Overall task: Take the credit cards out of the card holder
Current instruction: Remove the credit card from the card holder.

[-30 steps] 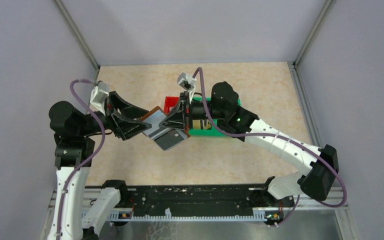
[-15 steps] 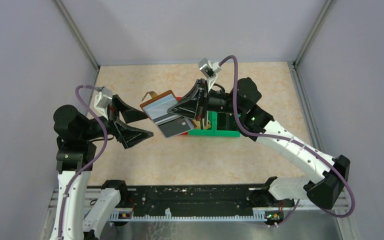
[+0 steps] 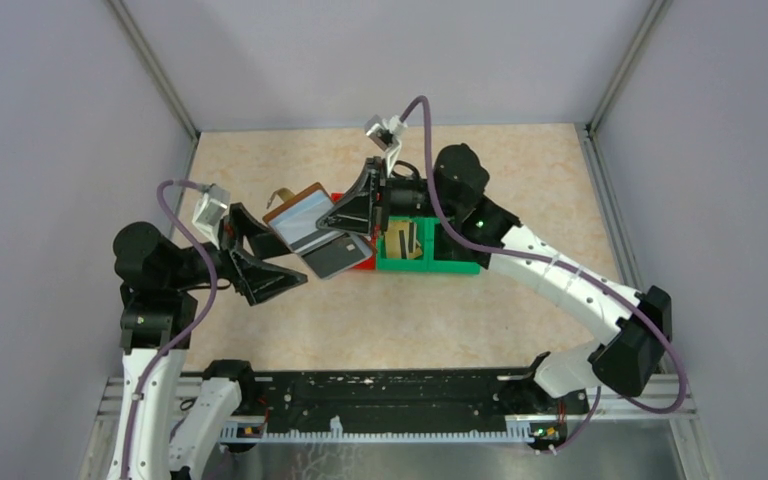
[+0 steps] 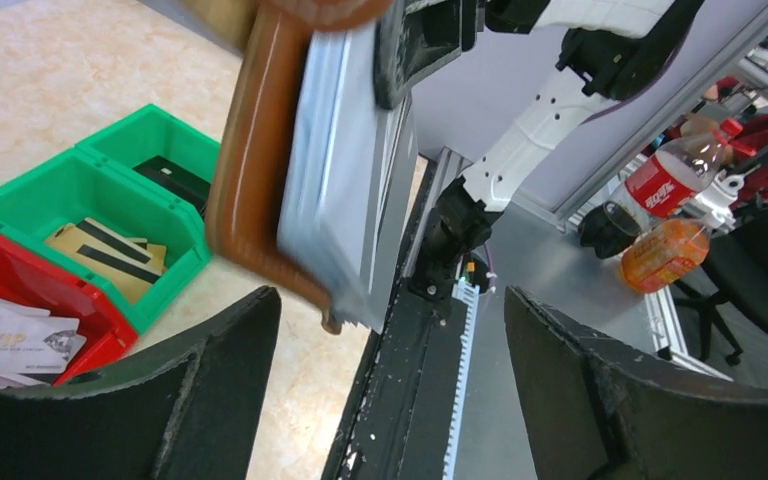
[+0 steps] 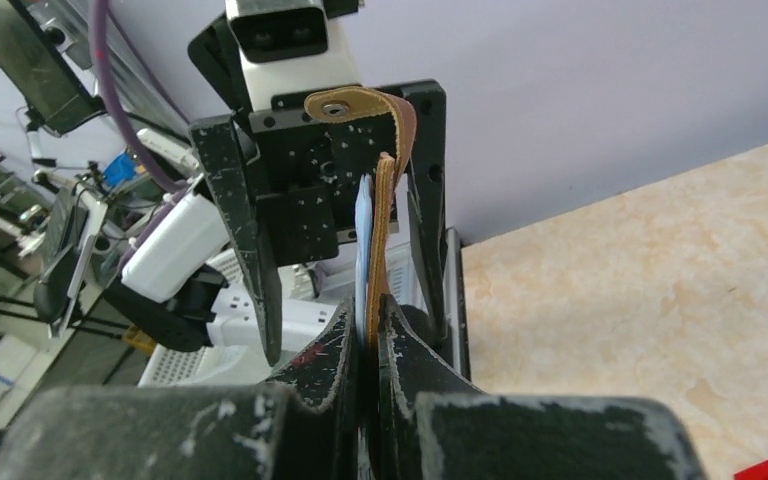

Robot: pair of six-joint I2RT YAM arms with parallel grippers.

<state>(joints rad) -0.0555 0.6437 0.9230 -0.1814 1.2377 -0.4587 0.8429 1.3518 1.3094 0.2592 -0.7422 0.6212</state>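
Brown card holder [image 3: 298, 218] hangs pinched in the right end effector [image 5: 368, 320].

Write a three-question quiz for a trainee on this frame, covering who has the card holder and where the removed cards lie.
1. True or false: the left gripper is clamped on the card holder.
2. Pick one. The gold striped cards lie in a bin that is: A blue; B green; C yellow.
3. Short answer: which gripper is shut on the card holder, holding it up in the air?

Key
1. False: its jaws stand wide open, apart from the holder.
2. B.
3. The right gripper.
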